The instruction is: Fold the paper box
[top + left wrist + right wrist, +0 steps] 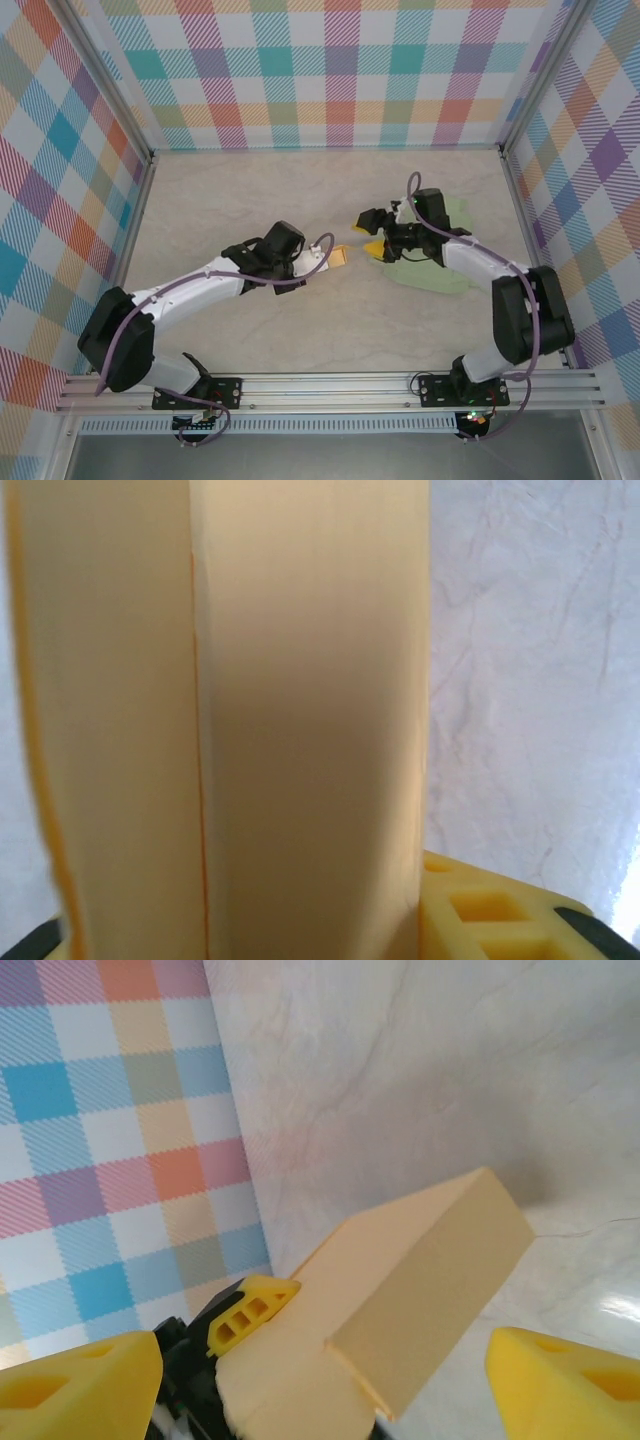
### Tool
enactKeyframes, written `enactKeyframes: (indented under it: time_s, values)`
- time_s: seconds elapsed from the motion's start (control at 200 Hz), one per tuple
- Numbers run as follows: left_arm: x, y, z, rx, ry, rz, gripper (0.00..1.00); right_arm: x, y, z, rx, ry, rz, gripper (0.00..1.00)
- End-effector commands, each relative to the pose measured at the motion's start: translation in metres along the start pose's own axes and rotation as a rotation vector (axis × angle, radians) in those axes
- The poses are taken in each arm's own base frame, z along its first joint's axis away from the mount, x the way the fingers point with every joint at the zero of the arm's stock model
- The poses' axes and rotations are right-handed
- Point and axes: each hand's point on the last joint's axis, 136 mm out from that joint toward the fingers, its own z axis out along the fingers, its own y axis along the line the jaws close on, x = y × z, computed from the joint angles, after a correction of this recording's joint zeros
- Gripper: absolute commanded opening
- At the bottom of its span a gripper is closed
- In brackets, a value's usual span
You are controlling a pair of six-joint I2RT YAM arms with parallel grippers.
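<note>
Marble tabletop [250,200], arms stretched inward: left pincer [330,259] grasps paper box [420,1290], right pincer [370,236] hangs released nearby.

Table [250,200]: pale marbled top, slight sheen. Green cloth [425,278] lies rumpled on R half, approx mid-depth, clear of back edge.

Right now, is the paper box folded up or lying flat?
Folded: the box is a block with flat sides and sharp edges, in the left gripper.
</note>
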Motion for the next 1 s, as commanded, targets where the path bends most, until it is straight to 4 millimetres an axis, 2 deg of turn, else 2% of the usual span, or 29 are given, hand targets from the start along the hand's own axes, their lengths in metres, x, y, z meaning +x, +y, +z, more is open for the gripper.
enactKeyframes:
  time_s: [0.0,0.195,0.37,0.535,0.695,0.79,0.995]
  values:
    - [-0.002,-0.016,0.002,0.167,-0.017,-0.038,0.40,-0.001,-0.005,-0.020,0.120,-0.056,-0.113,0.84]
    - [0.001,-0.007,0.027,0.235,0.038,-0.037,0.41,-0.002,0.008,-0.047,0.215,-0.125,-0.351,0.83]
    - [0.005,-0.004,0.043,0.289,0.095,-0.022,0.46,0.009,-0.002,-0.057,0.340,-0.128,-0.538,0.82]
    - [0.003,-0.002,0.050,0.303,0.104,-0.010,0.51,0.013,-0.009,-0.056,0.411,-0.106,-0.668,0.81]
    - [-0.004,0.006,0.045,0.266,0.076,-0.002,0.62,0.013,-0.006,-0.050,0.426,-0.074,-0.758,0.80]
    - [-0.007,0.010,0.040,0.246,0.066,-0.005,0.66,0.013,-0.003,-0.044,0.421,-0.049,-0.795,0.78]
    - [-0.012,0.015,0.030,0.217,0.041,-0.014,0.67,0.014,0.001,-0.031,0.386,-0.006,-0.849,0.76]
